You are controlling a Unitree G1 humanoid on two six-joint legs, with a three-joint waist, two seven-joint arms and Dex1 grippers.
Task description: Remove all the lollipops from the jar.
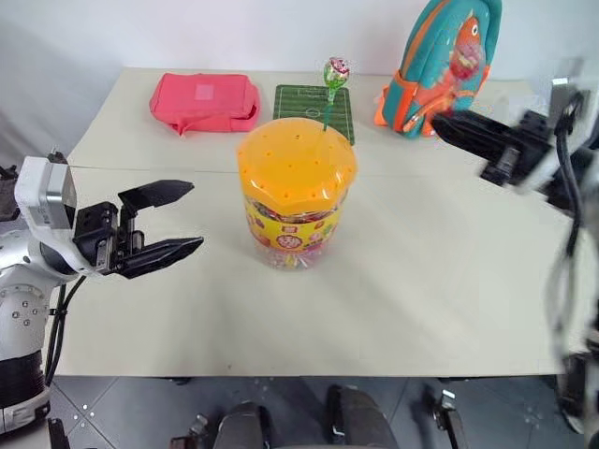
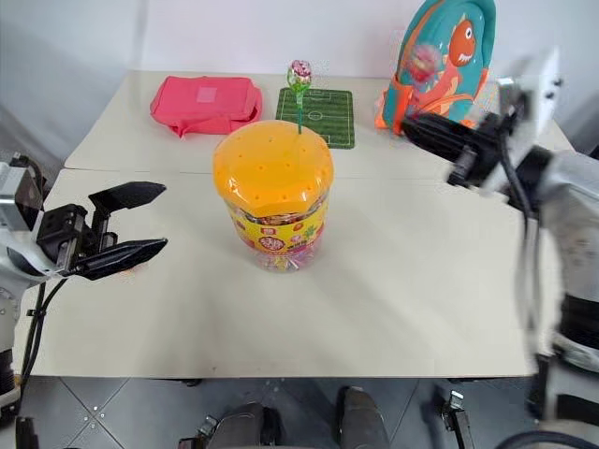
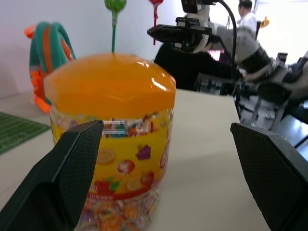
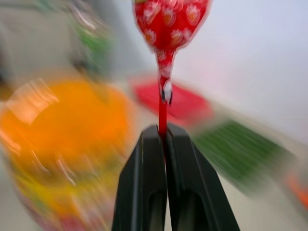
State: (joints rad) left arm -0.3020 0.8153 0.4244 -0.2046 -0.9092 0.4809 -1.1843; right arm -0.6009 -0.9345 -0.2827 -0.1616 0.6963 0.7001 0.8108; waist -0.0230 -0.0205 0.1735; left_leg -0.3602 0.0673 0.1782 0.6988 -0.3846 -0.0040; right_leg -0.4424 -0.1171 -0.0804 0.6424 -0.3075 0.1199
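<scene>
Right claw (image 4: 163,132) pinching red lollipop (image 4: 172,21) | left claw (image 1: 173,222) agape beside jar (image 1: 292,192)

The jar (image 1: 296,201), a clear tub with a domed orange lid dotted with holes and a yellow-red fruit label, stands upright on the tabletop (image 1: 421,281), just beyond the spread tips of the left pincer (image 1: 178,220) and well apart from the right pincer (image 4: 164,132). A green lollipop (image 1: 335,73) stands upright in the lid. A red lollipop (image 4: 171,21) rises from the right pincer's closed tips, stick pinched between them.
</scene>
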